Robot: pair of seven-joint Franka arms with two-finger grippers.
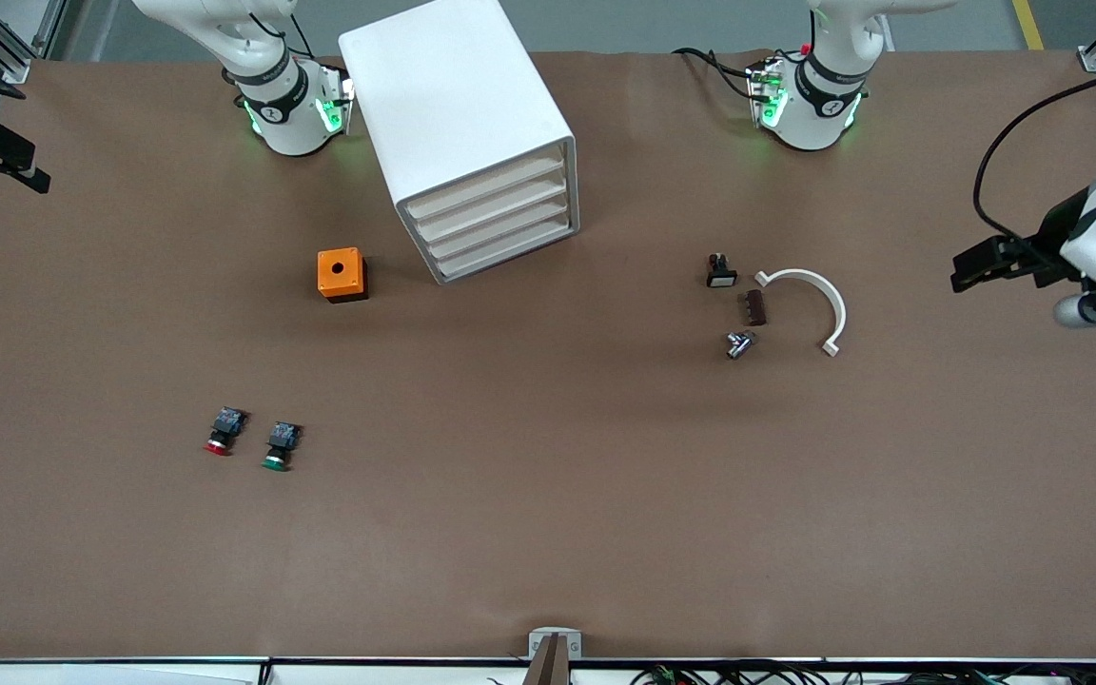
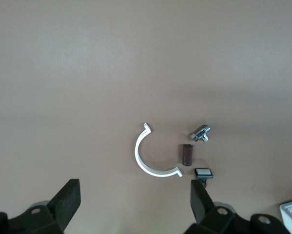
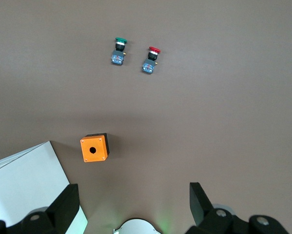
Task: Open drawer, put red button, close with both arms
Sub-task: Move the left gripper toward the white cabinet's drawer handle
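- The red button (image 1: 223,433) lies on the table (image 1: 548,533) toward the right arm's end, on its side with the red cap pointing at the front camera.
- The green button (image 1: 280,446) lies just beside it, apart from it, the same way round.
- The orange box (image 1: 342,274), with a round hole in its top, sits farther from the front camera than both buttons, near the cabinet (image 1: 467,133).
- The cabinet is white with four drawers (image 1: 496,224), all closed, and stands between the two arm bases.
- Toward the left arm's end lie a white half-ring (image 1: 814,304), a brown block (image 1: 755,307), a small metal part (image 1: 738,344) and a black part with a white face (image 1: 721,273), close together but apart.
- The right gripper (image 3: 133,204) hangs high over the table's right-arm end, above the box and buttons; its fingers (image 3: 65,207) stand wide apart and hold nothing.
- The left gripper (image 2: 136,204) hangs high over the table's left-arm end, above the half-ring group; its fingers (image 2: 68,202) are also wide apart and empty.
- Neither gripper touches anything.
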